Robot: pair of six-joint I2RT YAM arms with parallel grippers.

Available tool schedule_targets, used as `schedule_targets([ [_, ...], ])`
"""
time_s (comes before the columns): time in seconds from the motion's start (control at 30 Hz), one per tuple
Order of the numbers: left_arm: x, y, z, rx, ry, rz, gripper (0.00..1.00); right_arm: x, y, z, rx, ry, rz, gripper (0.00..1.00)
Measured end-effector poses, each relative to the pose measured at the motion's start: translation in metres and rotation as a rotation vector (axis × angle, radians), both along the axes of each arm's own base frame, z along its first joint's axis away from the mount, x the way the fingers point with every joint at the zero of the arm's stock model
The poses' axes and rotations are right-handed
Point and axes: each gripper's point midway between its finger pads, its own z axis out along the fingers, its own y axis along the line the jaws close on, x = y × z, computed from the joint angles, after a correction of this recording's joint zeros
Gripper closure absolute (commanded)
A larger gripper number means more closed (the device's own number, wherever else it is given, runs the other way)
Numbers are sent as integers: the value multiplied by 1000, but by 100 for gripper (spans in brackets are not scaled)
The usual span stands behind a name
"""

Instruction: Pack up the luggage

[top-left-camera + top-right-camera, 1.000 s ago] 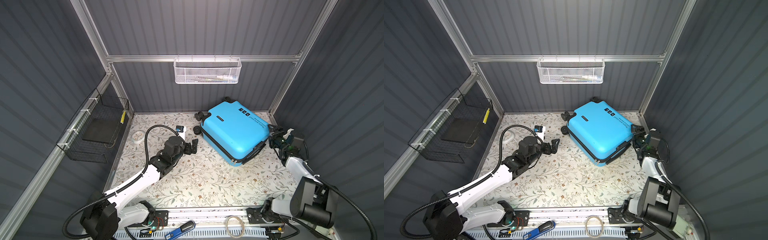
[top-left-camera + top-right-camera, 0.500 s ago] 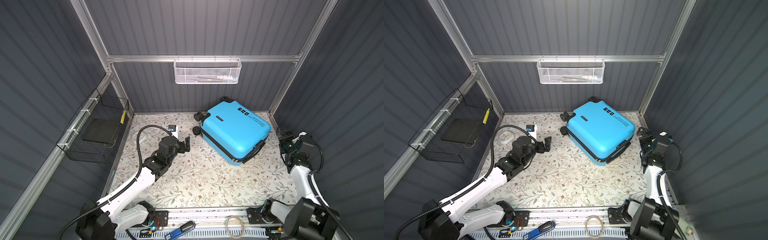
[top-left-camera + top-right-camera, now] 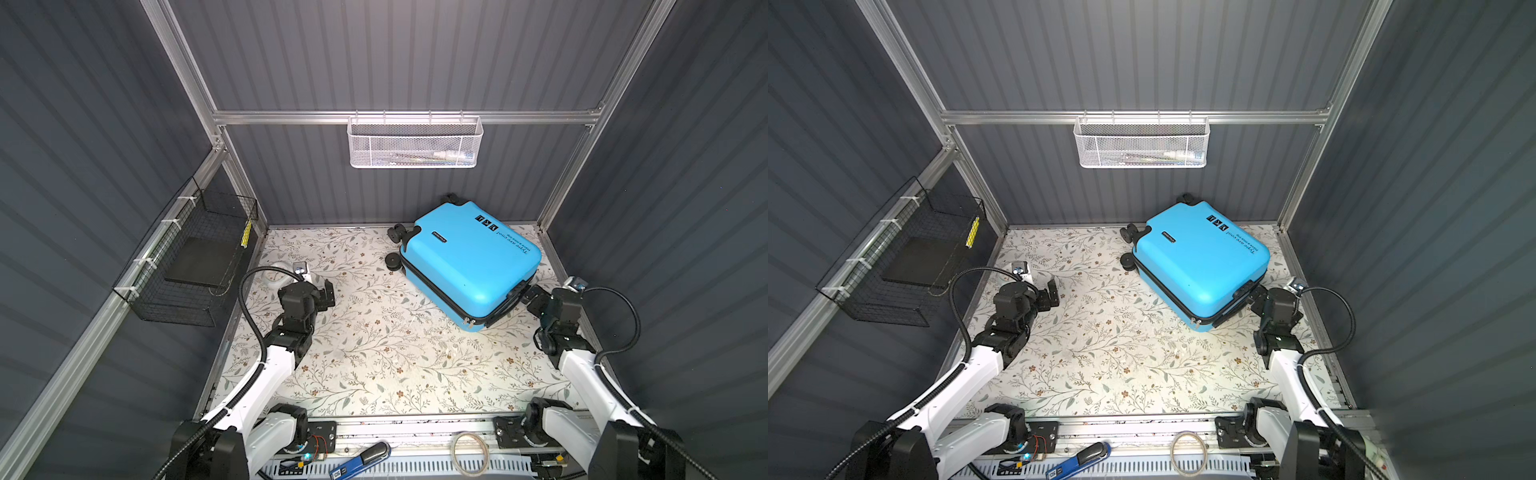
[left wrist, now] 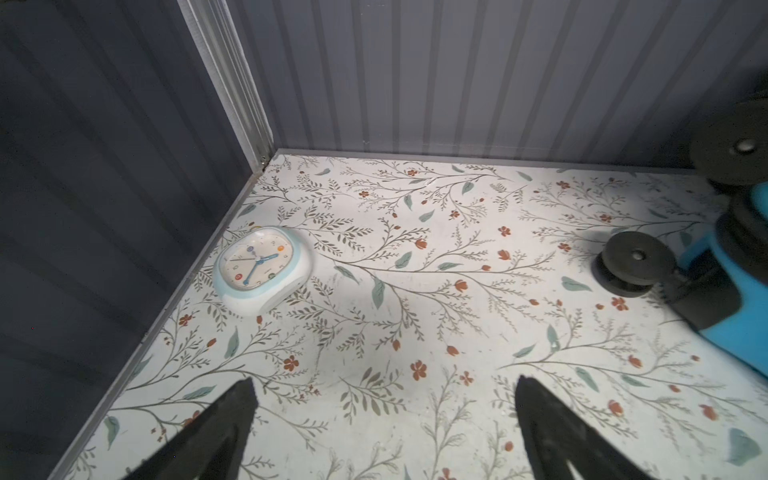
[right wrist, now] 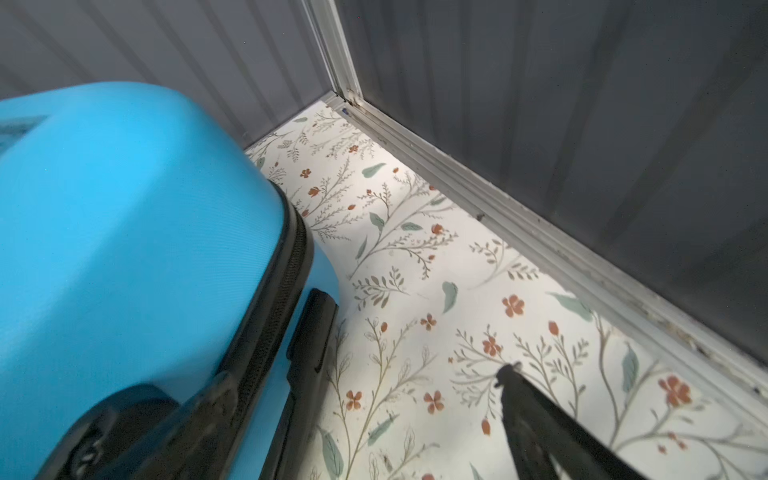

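Observation:
The luggage is a bright blue hard-shell suitcase lying flat and zipped shut at the back right, wheels toward the back wall. My right gripper is open at its near right corner. In the right wrist view one finger lies over the black zipper, the other over the floor, and the black handle shows between them; I cannot tell if anything touches. My left gripper is open and empty above the floral floor, left of the luggage wheels.
A white and pale blue alarm clock sits by the left wall, half hidden behind my left arm's cable. A white mesh basket hangs on the back wall. A black wire basket hangs on the left wall.
My left gripper has drawn back to the left, away from the luggage. My right gripper swung out to the right wall, then came in low at the luggage's near right corner.

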Motion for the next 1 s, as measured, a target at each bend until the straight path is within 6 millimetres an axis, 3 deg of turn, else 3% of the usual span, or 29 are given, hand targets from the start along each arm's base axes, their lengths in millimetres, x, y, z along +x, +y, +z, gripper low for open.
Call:
schedule_targets([
  [0.13,0,16,-24,25,26,35,0,11,13,-13,-108,-5,74,1],
  [0.3,4,35,-53,14,59,76,0,18,29,-49,-199,47,170,1],
  [0.53,14,28,-79,-12,70,30,0,37,53,-47,-285,-69,292,1],
  [1.0,32,14,-106,-6,18,-52,0,42,51,-44,-302,-87,294,1],
])
